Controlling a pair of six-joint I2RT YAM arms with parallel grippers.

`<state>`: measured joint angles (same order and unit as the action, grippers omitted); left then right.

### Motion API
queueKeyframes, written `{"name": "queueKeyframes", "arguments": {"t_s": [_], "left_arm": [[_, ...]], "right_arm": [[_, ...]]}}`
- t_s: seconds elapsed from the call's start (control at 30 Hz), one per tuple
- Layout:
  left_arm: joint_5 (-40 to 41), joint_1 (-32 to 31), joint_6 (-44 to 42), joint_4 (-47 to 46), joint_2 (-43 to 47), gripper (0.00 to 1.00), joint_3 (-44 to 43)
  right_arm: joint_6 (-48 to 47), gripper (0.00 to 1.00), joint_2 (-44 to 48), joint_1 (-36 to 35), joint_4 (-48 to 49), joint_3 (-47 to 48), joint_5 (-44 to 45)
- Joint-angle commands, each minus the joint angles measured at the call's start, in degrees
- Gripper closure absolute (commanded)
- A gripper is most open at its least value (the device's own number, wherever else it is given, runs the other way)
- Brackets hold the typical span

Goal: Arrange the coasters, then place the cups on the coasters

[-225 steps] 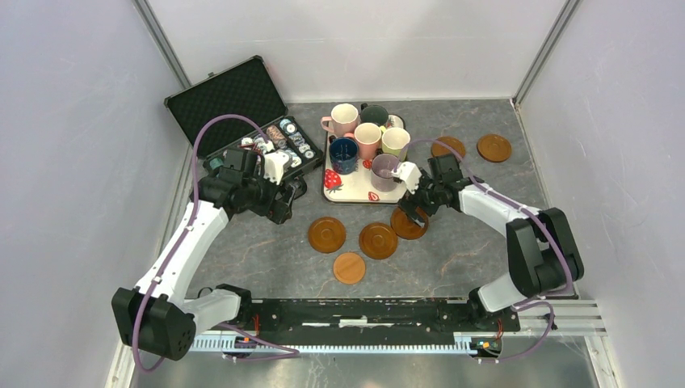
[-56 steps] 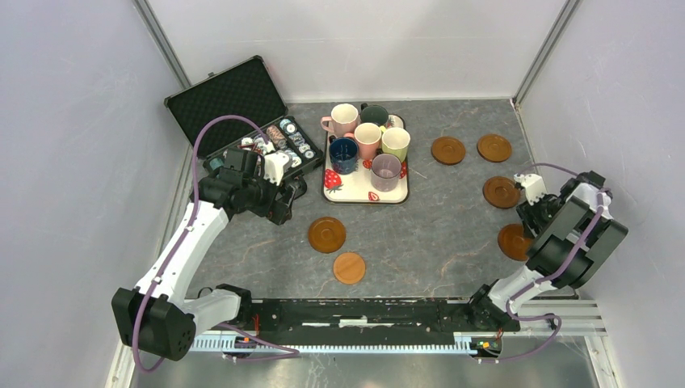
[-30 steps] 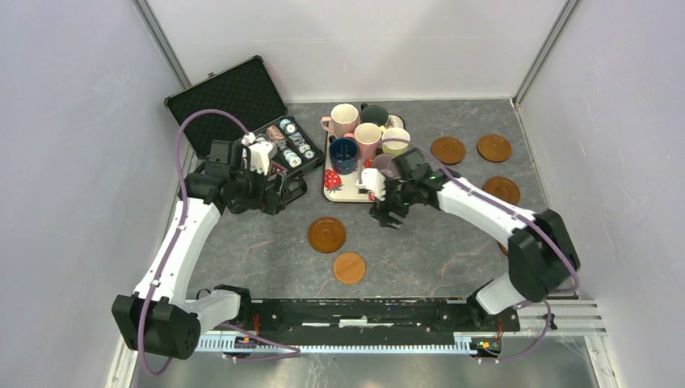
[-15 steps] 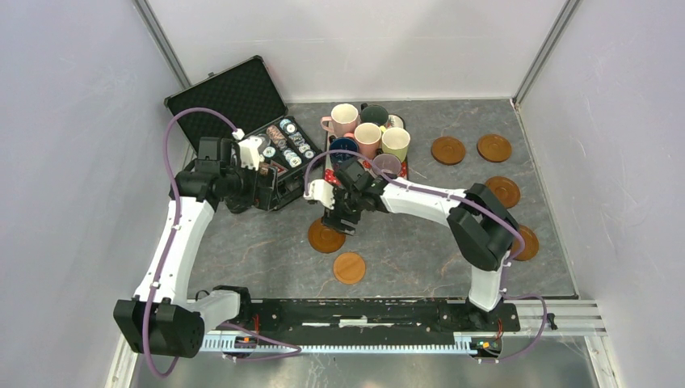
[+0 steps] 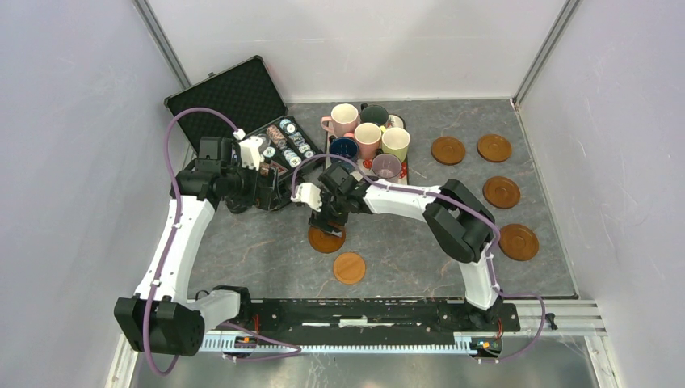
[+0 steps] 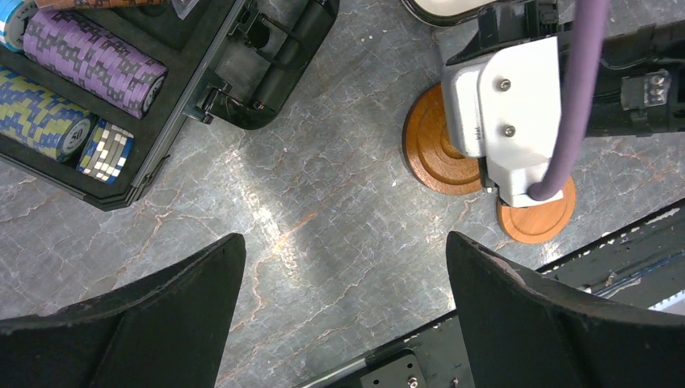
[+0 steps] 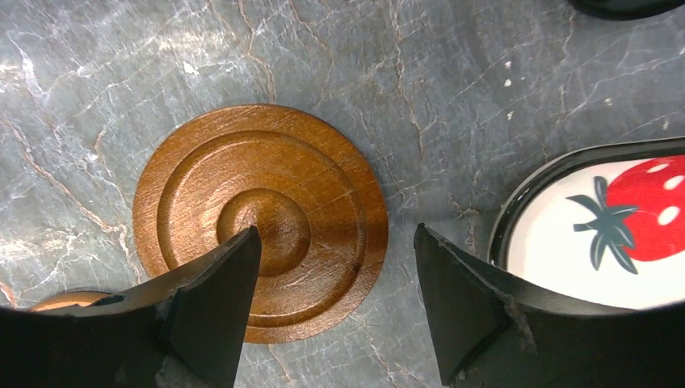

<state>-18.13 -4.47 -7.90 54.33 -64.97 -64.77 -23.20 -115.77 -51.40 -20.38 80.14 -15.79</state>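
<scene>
Six cups stand on the strawberry tray (image 5: 403, 170): pink (image 5: 345, 119), dark green (image 5: 374, 113), pink (image 5: 367, 137), yellow-green (image 5: 396, 141), navy (image 5: 343, 148) and lilac (image 5: 385, 166). Several coasters lie at the right: (image 5: 447, 149), (image 5: 493, 147), (image 5: 501, 191), (image 5: 518, 242). My right gripper (image 5: 327, 228) (image 7: 335, 234) hangs open just above a dark coaster (image 5: 327, 241) (image 7: 258, 222). One finger is over its centre, the other over bare table beside its right edge. A lighter coaster (image 5: 349, 267) lies in front. My left gripper (image 5: 266, 192) (image 6: 346, 242) is wide open and holds nothing.
An open black case (image 5: 234, 101) with poker chips (image 5: 287, 137) (image 6: 89, 61) sits at the back left, close to my left gripper. The tray's rim (image 7: 501, 218) is right beside my right fingers. The arms' base rail (image 5: 347, 311) runs along the near edge.
My right arm has swung from the tray's front leftward and is now over the dark coaster, its jaws narrowing a little. My left arm has drawn back slightly toward the case.
</scene>
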Motion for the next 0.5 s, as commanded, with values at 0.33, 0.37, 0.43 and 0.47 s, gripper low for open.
{"name": "queueKeyframes", "arguments": {"t_s": [0.33,0.37,0.43,0.47], "left_arm": [[-1.11,0.33,2.19,-0.65,1.67,0.0,-1.68],[-1.05,0.34,2.28,-0.79,1.65,0.0,-1.59],[-1.2,0.32,2.05,-0.71,1.78,0.0,-1.58],[-1.06,0.34,1.89,-0.79,1.92,0.0,-1.5]], "right_arm": [[-2.83,0.45,9.42,3.53,1.23,-15.83,3.43],[-3.05,0.45,10.53,4.49,1.52,-17.51,3.66],[-3.87,0.46,12.97,6.42,1.94,-21.3,4.04],[-4.37,0.46,14.18,7.63,2.13,-22.93,4.58]]}}
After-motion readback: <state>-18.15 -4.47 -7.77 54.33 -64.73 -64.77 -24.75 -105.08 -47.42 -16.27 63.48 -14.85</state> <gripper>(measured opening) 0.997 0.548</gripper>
